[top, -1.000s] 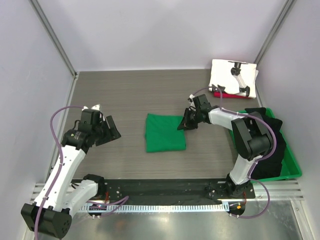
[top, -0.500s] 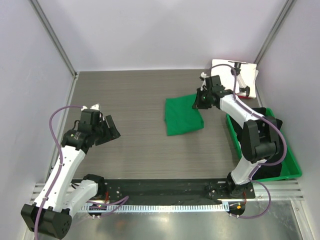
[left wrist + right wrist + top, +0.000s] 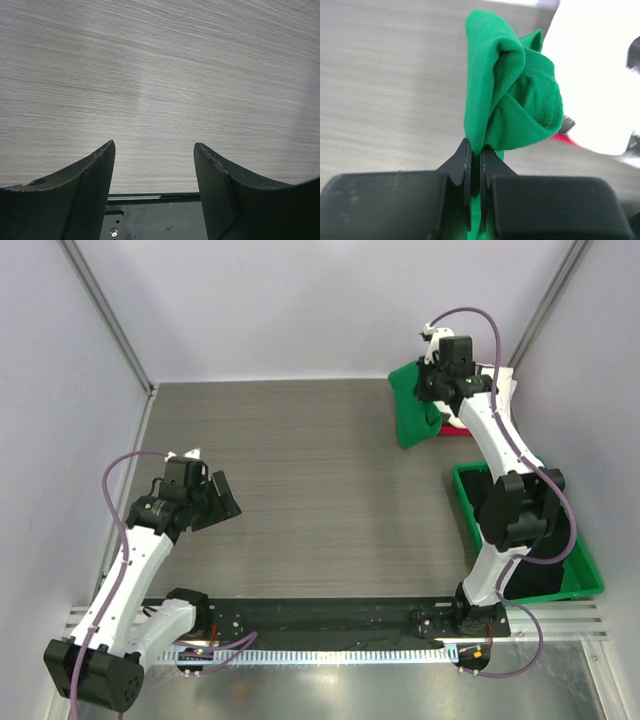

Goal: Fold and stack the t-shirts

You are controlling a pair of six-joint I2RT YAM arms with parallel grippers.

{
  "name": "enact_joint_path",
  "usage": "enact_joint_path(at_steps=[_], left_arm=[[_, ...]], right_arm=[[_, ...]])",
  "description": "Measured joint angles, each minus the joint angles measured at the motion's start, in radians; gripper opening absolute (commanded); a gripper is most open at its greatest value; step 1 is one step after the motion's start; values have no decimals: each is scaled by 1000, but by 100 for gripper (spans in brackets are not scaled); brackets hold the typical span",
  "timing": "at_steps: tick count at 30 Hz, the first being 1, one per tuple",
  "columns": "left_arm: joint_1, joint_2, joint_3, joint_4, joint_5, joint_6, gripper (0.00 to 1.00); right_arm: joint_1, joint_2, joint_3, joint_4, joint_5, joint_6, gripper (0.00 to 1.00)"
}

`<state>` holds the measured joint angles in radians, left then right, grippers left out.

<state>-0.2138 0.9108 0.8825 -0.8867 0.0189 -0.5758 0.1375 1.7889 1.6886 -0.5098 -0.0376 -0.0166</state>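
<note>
Tee (image 3: 510,100) (green) in right claw (image 3: 475,152)

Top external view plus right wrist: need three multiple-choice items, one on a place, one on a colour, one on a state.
1. Where on the grey wood-grain table is the soft bright green t-shirt?
A. centre
B. near left edge
C. far right corner

2. What colour is the rigid plastic bin?
A. red
B. green
C. white

3. What state is the right tool in?
A. shut on the green t-shirt
B. wide open
C. shut on nothing

Answers:
1 C: the top view shows the shirt bunched at the back right.
2 B: the bin's green rim shows at the right side of the table.
3 A: the right wrist view shows green cloth pinched between the closed jaws.
</note>
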Motion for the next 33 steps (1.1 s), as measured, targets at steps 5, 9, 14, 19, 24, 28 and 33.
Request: enact_joint_path(at_steps=[5, 9, 14, 19, 24, 28, 33], left_arm=[[0, 27, -3, 0, 0, 0, 65], [0, 51, -3, 0, 0, 0, 64], [0, 69, -3, 0, 0, 0, 64], [0, 91, -3, 0, 0, 0, 64], [0, 129, -3, 0, 1, 0, 64], [0, 151, -3, 0, 1, 0, 63], [0, 155, -3, 0, 1, 0, 63]], right_arm=[[-40, 79, 134, -23, 2, -39, 1], [-74, 149, 241, -67, -3, -62, 1], [-119, 235, 397, -116, -20, -79, 1], [-171, 305, 535, -150, -46, -84, 1], [-228, 354, 599, -176, -84, -84, 1], [-271, 388, 607, -189, -119, -84, 1], [-325, 452, 645, -204, -169, -84, 1]])
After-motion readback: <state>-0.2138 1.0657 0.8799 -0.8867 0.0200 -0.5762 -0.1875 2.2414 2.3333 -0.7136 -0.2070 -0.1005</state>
